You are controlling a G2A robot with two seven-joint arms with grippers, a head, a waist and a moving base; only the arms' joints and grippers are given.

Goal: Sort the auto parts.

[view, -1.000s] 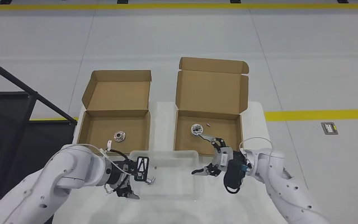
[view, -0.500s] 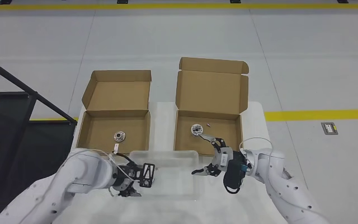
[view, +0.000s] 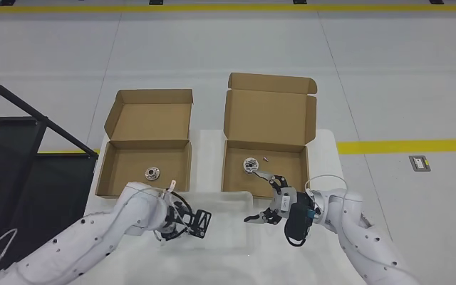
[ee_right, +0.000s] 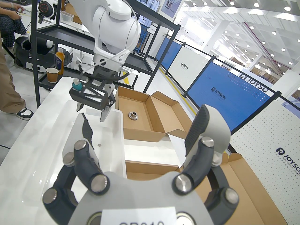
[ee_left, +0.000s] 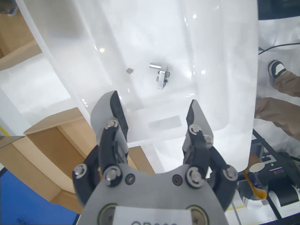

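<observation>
A small metal bracket (ee_left: 161, 76) and a tiny loose bit (ee_left: 129, 70) lie on the floor of the clear plastic tray (view: 214, 194). My left gripper (ee_left: 155, 111) hangs open just above them, nothing between its fingers; it sits over the tray's left end and appears again (ee_right: 91, 111) from across the table. My right gripper (ee_right: 145, 129) stands open and empty at the tray's right end (view: 258, 197). A round metal flange (view: 152, 172) rests in the left cardboard box (view: 114, 153). Another metal part (view: 249, 164) lies in the right cardboard box (view: 303, 160).
Both boxes stand behind the tray with lids (view: 269, 110) propped up. A black rack (view: 28, 142) borders the table's left side, with a paper cup (ee_right: 52, 75) and bottle (ee_right: 59, 59) on its low shelf. A person's leg and shoe (ee_left: 277, 71) are beside the table.
My left gripper has swung rightward from the tray's left edge to over its left part, turning at the wrist. The right arm has not moved.
</observation>
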